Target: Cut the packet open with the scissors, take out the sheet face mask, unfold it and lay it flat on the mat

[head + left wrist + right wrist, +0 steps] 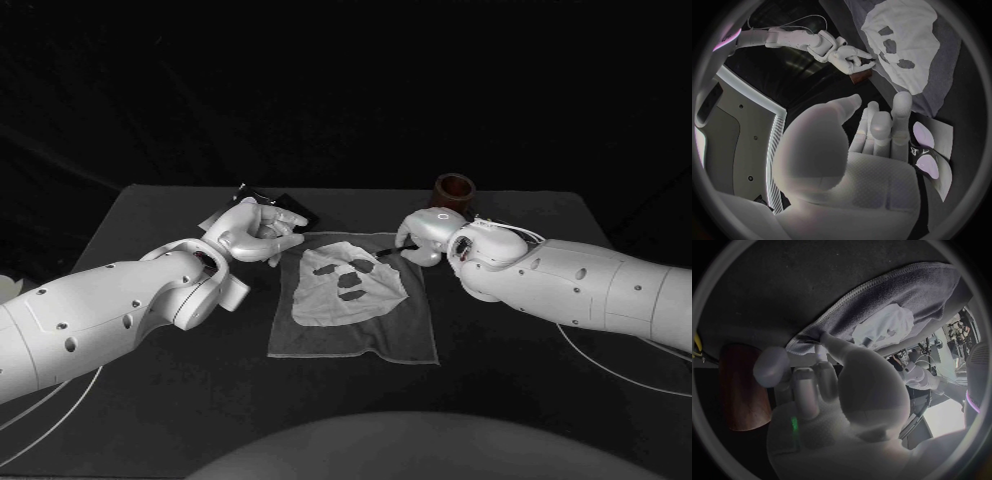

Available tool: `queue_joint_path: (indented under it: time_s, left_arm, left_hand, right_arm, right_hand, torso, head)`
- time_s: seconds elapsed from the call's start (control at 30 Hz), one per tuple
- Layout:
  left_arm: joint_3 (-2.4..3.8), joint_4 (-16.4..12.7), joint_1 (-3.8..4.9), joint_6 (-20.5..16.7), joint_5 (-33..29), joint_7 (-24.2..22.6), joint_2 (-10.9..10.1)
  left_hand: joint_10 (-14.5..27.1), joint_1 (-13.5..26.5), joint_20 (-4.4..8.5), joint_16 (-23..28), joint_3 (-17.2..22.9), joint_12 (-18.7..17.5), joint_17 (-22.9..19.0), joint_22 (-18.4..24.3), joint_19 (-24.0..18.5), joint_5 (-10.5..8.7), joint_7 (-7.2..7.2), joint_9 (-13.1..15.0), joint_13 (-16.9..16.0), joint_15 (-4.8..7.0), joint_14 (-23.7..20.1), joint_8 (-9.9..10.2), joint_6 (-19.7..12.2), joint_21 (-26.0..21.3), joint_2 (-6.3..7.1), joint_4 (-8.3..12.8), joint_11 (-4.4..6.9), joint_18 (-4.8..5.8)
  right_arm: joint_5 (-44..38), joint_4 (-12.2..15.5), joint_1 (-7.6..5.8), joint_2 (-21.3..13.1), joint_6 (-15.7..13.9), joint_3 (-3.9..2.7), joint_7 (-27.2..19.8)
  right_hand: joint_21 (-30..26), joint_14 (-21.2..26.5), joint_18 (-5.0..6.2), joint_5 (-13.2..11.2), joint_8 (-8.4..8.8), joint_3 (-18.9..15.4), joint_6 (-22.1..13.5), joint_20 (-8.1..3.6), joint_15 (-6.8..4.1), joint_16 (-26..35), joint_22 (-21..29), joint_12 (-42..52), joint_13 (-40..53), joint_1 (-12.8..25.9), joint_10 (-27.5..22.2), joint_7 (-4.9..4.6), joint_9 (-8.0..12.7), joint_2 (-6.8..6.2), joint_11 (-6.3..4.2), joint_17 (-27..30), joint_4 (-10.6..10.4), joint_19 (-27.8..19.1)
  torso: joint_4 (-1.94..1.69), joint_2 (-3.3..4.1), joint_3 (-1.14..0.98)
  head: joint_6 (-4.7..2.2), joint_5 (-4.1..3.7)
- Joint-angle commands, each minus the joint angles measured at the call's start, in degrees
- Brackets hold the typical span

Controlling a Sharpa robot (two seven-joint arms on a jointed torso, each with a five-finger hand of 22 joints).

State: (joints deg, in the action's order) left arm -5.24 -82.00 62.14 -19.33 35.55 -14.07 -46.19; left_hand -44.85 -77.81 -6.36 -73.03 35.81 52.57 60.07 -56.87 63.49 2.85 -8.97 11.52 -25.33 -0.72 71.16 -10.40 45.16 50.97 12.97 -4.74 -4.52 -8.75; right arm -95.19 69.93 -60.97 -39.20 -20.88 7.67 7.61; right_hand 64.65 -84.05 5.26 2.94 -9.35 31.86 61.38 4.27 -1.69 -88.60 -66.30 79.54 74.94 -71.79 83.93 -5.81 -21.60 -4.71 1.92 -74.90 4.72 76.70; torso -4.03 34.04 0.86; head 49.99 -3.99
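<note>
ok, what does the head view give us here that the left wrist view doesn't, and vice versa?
Head view adds: the mat down to its near edge and both near corners, with the full outline of the mask lying flat on it.
Left wrist view adds: the left hand up close, fingers apart with nothing in them, and the printed face of the packet.
Both: mask on mat, right hand at the mat's far right corner, brown container beyond it.

White rounded arms point(101, 320) dotted with dark screw holes, thin white cables point(591, 358), white hands point(257, 232).
</note>
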Motion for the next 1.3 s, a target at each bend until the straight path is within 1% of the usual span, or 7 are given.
queue_joint_path:
  time_s: [0.03,0.17,0.3,0.53,0.8,0.93,1.3]
  left_arm:
    - [0.05,-0.12,0.06,1.16,-0.31,-0.32,-0.09]
    - [0.05,-0.13,0.06,1.22,-0.32,-0.19,-0.25]
    - [0.05,-0.14,0.06,1.24,-0.37,-0.12,-0.36]
    - [0.04,-0.2,0.06,1.51,-0.62,-0.04,-0.6]
    - [0.04,-0.21,0.06,1.84,-0.71,0.21,-0.93]
    - [0.04,-0.19,0.06,2.12,-0.72,0.43,-1.02]
    - [0.03,-0.22,0.06,2.7,-0.73,1.16,-1.26]
  left_hand:
    - [-0.56,-0.53,0.08,-0.21,-0.34,0.09,0.02,-0.05,0.39,-0.07,-0.34,-0.03,0.05,-0.09,0.36,0.34,-0.21,0.16,-0.18,-0.03,-0.02,-0.63]
    - [-0.63,-0.55,0.07,-0.25,-0.34,0.1,0.04,-0.06,0.41,-0.08,-0.41,-0.08,0.09,-0.11,0.38,0.4,-0.41,0.18,-0.27,-0.03,-0.05,-0.62]
    - [-0.66,-0.57,0.07,-0.22,-0.34,0.11,-0.05,-0.03,0.39,-0.08,-0.47,-0.11,0.11,-0.12,0.33,0.44,-0.52,0.15,-0.32,-0.02,-0.07,-0.63]
    - [-0.7,-0.62,0.01,-0.24,-0.44,0.06,-0.16,0.06,0.36,-0.08,-0.75,-0.38,0.26,-0.25,0.28,0.81,-1.56,0.07,-0.4,0.03,-0.27,-0.63]
    - [-0.69,-0.65,-0.03,-0.24,-0.48,0.03,-0.2,0.11,0.32,-0.08,-0.84,-0.43,0.33,-0.31,0.26,0.9,-1.74,0.02,-0.44,0.06,-0.35,-0.64]
    - [-0.69,-0.65,-0.03,-0.24,-0.48,0.03,-0.2,0.11,0.32,-0.08,-0.84,-0.43,0.33,-0.31,0.26,0.9,-1.74,0.02,-0.44,0.06,-0.35,-0.64]
    - [-0.66,-0.64,-0.06,-0.23,-0.52,0.0,-0.25,0.2,0.24,-0.08,-0.89,-0.48,0.38,-0.36,0.22,0.98,-1.95,-0.1,-0.44,0.06,-0.4,-0.66]
  right_arm:
    - [-1.61,-0.31,0.37,-0.02,-4.63,0.21,0.69]
    - [-1.6,-0.42,0.39,-0.05,-7.76,0.22,0.31]
    - [-1.61,-0.41,0.4,-0.15,-10.69,0.22,0.22]
    - [-1.74,-0.1,0.37,-0.81,-14.5,0.2,1.07]
    - [-0.93,1.05,0.15,-2.24,-16.86,0.02,2.54]
    - [-0.09,1.89,0.05,-3.01,-16.6,-0.09,3.9]
    - [0.66,3.76,-0.05,-4.41,-9.84,-0.16,8.13]
  right_hand:
    - [0.8,-5.49,0.59,-0.17,-1.36,0.37,1.77,-0.46,-0.85,-0.35,-0.86,0.67,6.59,0.06,1.84,0.28,-0.79,2.03,-0.92,-13.33,-1.13,0.77]
    - [1.6,-5.6,0.38,-0.16,-3.2,0.95,2.59,-1.12,-1.53,-0.58,-1.72,1.08,6.97,0.2,2.17,1.11,-1.85,2.71,-1.69,-13.73,-1.94,1.31]
    - [1.93,-5.65,0.28,-0.16,-3.88,1.49,2.56,-1.36,-1.74,-0.7,-2.1,1.32,7.2,0.18,2.33,1.32,-2.25,2.87,-1.9,-13.93,-2.18,1.52]
    - [2.12,-5.65,0.23,-0.16,-4.31,1.86,2.49,-1.48,-1.85,-0.7,-2.32,1.43,7.3,0.2,2.42,1.39,-2.5,2.89,-1.99,-13.93,-2.34,1.65]
    - [1.96,-5.59,0.25,-0.16,-4.59,2.01,2.34,-1.56,-1.9,-0.56,-2.22,1.27,7.18,0.38,2.38,1.42,-2.67,2.73,-2.02,-13.7,-2.53,1.59]
    - [1.61,-5.53,0.33,-0.16,-4.71,2.07,2.26,-1.58,-1.92,-0.42,-1.91,1.08,7.03,0.43,2.31,1.45,-2.74,2.63,-2.04,-13.46,-2.59,1.42]
    - [0.57,-5.31,0.53,-0.16,-5.23,2.49,1.73,-1.68,-1.94,0.08,-1.1,0.24,6.39,0.46,1.98,1.45,-3.08,2.17,-2.06,-12.66,-2.67,0.89]
  torso:
    - [0.01,-0.03,-0.02]
    - [0.01,-0.02,-0.02]
    - [0.04,0.0,-0.02]
    - [0.04,-0.03,-0.01]
    - [0.09,-0.04,-0.05]
    - [0.1,-0.04,-0.06]
    - [0.05,-0.05,-0.04]
  head:
    - [0.01,0.02]
    - [-0.03,-0.01]
    - [-0.04,-0.04]
    - [-0.05,-0.18]
    - [-0.21,-0.31]
    - [-0.32,-0.33]
    - [-0.34,-0.53]
